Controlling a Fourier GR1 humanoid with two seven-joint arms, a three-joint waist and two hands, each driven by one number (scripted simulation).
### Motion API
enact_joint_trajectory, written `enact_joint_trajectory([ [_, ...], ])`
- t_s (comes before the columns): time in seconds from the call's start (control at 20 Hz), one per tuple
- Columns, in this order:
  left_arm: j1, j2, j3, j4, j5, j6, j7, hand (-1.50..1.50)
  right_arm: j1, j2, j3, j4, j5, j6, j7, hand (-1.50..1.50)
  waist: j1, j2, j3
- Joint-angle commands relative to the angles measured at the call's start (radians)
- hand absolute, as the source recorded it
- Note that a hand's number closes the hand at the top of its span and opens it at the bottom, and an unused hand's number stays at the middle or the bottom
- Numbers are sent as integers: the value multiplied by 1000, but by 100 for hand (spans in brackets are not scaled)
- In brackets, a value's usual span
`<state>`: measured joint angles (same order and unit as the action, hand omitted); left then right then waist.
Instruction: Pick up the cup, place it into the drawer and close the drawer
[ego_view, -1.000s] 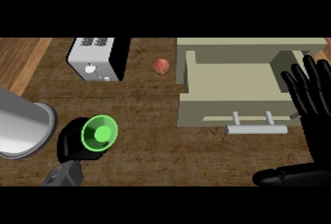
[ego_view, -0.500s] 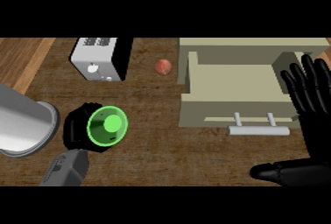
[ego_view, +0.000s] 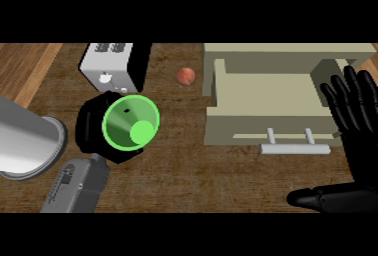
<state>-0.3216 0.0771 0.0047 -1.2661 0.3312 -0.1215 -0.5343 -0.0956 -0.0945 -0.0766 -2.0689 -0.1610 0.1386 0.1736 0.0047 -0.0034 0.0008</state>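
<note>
We note toaster (ego_view: 108, 69) just behind, pot (ego_view: 26, 142) left; left hand (ego_view: 90, 126) clasps cup (ego_view: 131, 120), mouth facing us; right hand (ego_view: 356, 120) slack.

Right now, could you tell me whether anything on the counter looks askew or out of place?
Nothing is spilled or damaged. Only the green cup sits tilted in the left hand, and the drawer stands open.

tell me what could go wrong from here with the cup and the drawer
1. The round green cup, held in the left robot hand, could clip the front wall of the open beige drawer on its way across.
2. The open right robot hand shows over the drawer's right side and might get in the way.
</note>
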Motion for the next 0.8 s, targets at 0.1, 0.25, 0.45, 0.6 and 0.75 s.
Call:
enact_joint_trajectory([
  [0.1, -75, -25, -26, -205, 1, 123, 213, 150, 97, 21, 17, -48, 12, 11, -39, -150, -6, 0, 0],
  [0.25, -159, -68, -58, -178, -49, 182, 242, 150, 33, -10, -15, -45, -23, 11, 20, -150, -8, 2, -1],
  [0.45, -327, -27, 0, -113, -37, 197, 328, 150, -44, -11, -22, 27, 3, -11, 10, -150, -8, 4, -1],
  [0.6, -376, -59, -14, -76, -78, 245, 331, 150, -73, -5, -2, -1, 21, -42, 62, -150, -9, 4, -1],
  [0.75, -489, -76, -36, 22, -122, 308, 338, 150, 15, 11, 20, -13, 27, -5, -1, -150, -17, 5, -1],
])
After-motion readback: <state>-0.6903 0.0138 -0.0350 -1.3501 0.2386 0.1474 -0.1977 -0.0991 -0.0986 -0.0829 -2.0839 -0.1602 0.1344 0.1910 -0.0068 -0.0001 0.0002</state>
